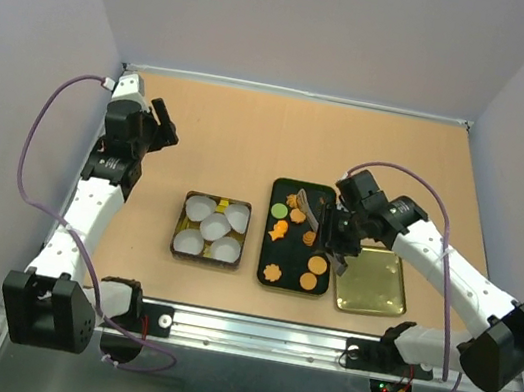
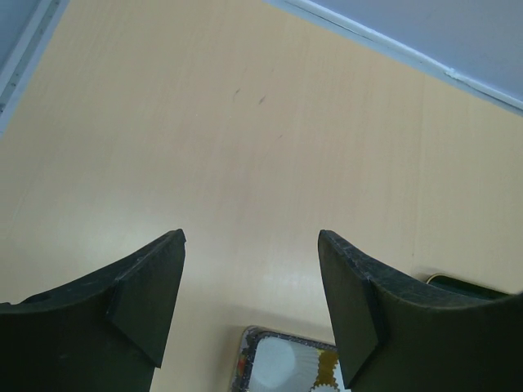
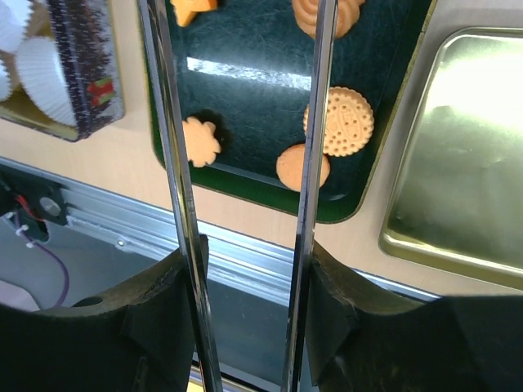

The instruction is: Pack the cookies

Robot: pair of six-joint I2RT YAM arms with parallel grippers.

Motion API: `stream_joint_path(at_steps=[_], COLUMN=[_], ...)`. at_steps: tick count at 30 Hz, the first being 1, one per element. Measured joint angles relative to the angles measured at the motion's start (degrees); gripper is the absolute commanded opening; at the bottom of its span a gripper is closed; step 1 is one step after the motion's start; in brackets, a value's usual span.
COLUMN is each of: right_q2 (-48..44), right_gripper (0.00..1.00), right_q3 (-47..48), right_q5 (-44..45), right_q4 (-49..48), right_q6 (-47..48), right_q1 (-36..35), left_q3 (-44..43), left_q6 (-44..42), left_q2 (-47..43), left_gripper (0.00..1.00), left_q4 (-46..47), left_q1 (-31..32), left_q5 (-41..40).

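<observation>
The left fingers [image 2: 151,286] hang spread wide over the counter [image 2: 245,122], gripping nothing. The right fingers [image 3: 163,302] clasp metal tongs [image 3: 313,163] above the dark tray [image 1: 293,260], where the cookies [image 1: 317,265] lie loose.

Eight cookies [image 1: 308,281], five paper cups [image 1: 199,207]; one tin [image 1: 180,227], two trays [image 1: 293,262]

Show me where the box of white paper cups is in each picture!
Top view: box left of centre, beside the dark tray.
Left wrist: box corner at the bottom edge.
Right wrist: box at top left.
Shared landmark: dark tray, to the box's right everywhere.
</observation>
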State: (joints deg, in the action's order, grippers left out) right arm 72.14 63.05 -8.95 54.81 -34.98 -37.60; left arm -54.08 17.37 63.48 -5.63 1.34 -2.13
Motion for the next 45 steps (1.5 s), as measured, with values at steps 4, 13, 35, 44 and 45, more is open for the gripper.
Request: stream_joint_path(at_steps=[4,13,35,44,45], right_q2=[2.8,6.8,10.0,10.0,10.0], right_gripper=[0.52,0.52,0.35,0.3,0.3], right_q3=[-0.9,-3.9,-4.0,-3.9,-3.9], right_q5=[0.5,1.0,0.2,1.0,1.6], right_q4=[-0.7,-3.1,-6.5,-6.2,-6.0], right_q6=[0.0,0.0,0.0,0.0,0.1], right_q1=[0.0,-0.3,-3.0,-3.0,-3.0], left_q3=[1.9,6.3,6.4,6.4,6.5], left_q6=[-0.6,-0.6,-0.6,-0.6,-0.6], left_q2=[-1.1,-1.5,-1.5,-1.5,-1.5], left_gripper=[0.77,0.76,0.76,0.76,0.76], left_q4=[1.2,3.2,3.9,3.9,3.9], left_q1=[-0.3,-0.5,-0.7,-0.7,-0.7], left_q5=[-0.1,-0.1,-0.1,-0.1,-0.1])
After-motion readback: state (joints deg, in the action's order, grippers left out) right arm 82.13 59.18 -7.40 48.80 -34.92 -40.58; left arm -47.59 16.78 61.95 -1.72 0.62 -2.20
